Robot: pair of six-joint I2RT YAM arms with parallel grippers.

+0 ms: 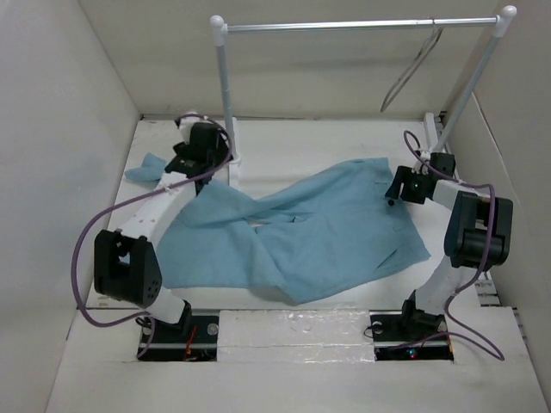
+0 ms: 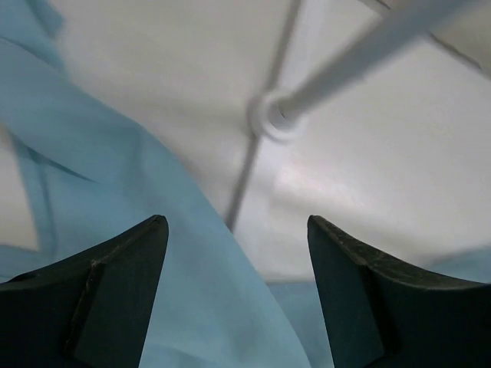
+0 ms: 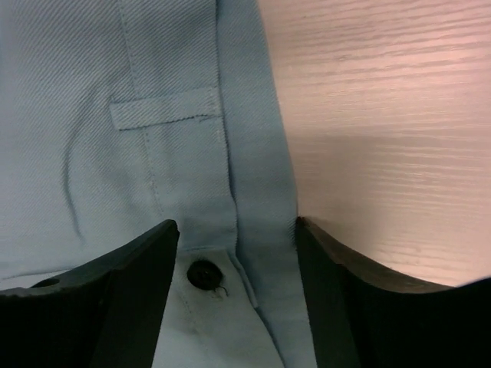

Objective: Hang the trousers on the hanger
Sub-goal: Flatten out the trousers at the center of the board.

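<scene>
The light blue trousers (image 1: 318, 228) lie spread across the table, one leg running to the far left under my left arm. The grey wire hanger (image 1: 413, 73) hangs from the rack's bar at the far right, apart from the cloth. My left gripper (image 1: 179, 162) (image 2: 236, 222) is open high above the leg (image 2: 115, 199), fingers wide and clamping nothing. My right gripper (image 1: 396, 191) (image 3: 236, 224) is open over the waistband (image 3: 253, 176), straddling its edge beside a black button (image 3: 203, 274).
A rack of white posts and a silver bar (image 1: 344, 26) stands at the back; its left post foot (image 2: 272, 115) is just beyond my left fingers. White walls close in the table on the left, right and back.
</scene>
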